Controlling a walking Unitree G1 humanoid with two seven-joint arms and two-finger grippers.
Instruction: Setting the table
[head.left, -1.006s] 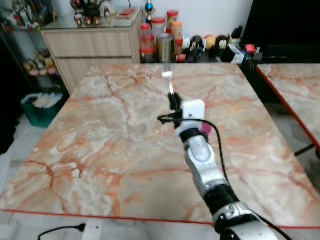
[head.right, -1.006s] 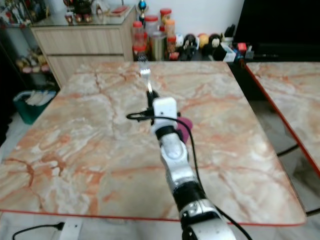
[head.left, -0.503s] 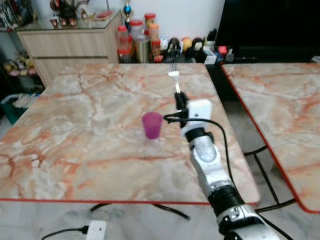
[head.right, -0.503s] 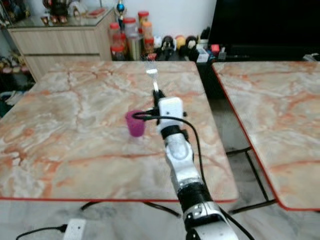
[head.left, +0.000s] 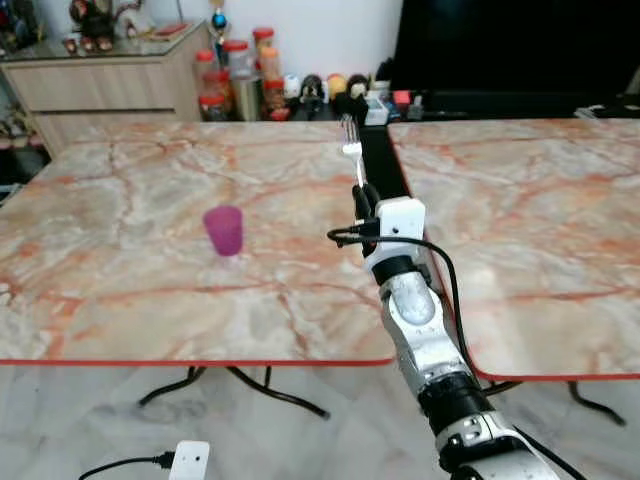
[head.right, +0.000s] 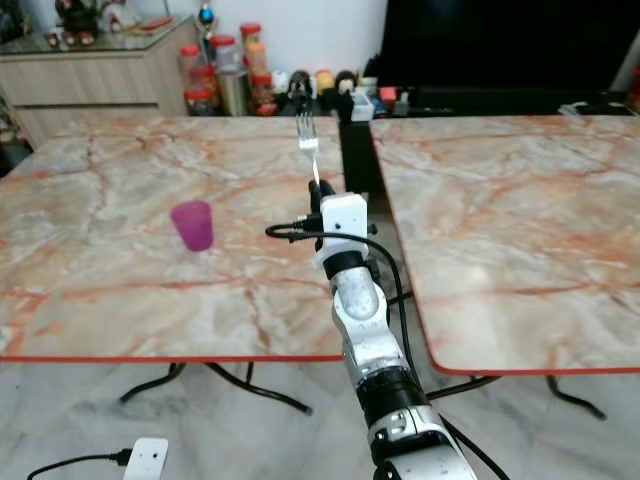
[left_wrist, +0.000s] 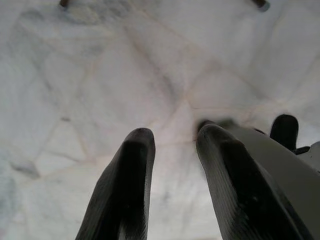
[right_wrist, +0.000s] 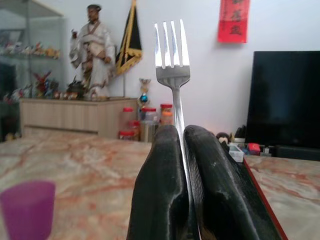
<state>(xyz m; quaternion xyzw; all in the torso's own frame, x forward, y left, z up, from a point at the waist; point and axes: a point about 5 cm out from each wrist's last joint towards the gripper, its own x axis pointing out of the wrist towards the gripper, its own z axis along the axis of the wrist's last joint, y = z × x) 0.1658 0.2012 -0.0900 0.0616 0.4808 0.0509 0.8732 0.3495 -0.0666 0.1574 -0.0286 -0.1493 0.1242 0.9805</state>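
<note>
My right gripper (head.left: 360, 198) is shut on a silver fork (head.left: 349, 146) that points forward and slightly up, tines away from me, above the right edge of the marble table (head.left: 120, 270). The wrist view has the fork (right_wrist: 173, 65) pinched between the two black fingers (right_wrist: 160, 175). A purple cup (head.left: 224, 230) stands on that table to the left of the gripper, well apart from it. The left gripper (left_wrist: 172, 150) hangs over the pale floor with its fingers parted and nothing between them.
A second marble table (head.left: 520, 210) stands to the right across a narrow gap. Behind are a wooden cabinet (head.left: 110, 85), several jars (head.left: 235, 65) and a black screen (head.left: 510, 45). The white box with a cable is the top of my left gripper, above the floor.
The camera has swung to the right, so the cup and first table shifted left and the second table came into fuller view. The right gripper still holds the fork pointing forward.
</note>
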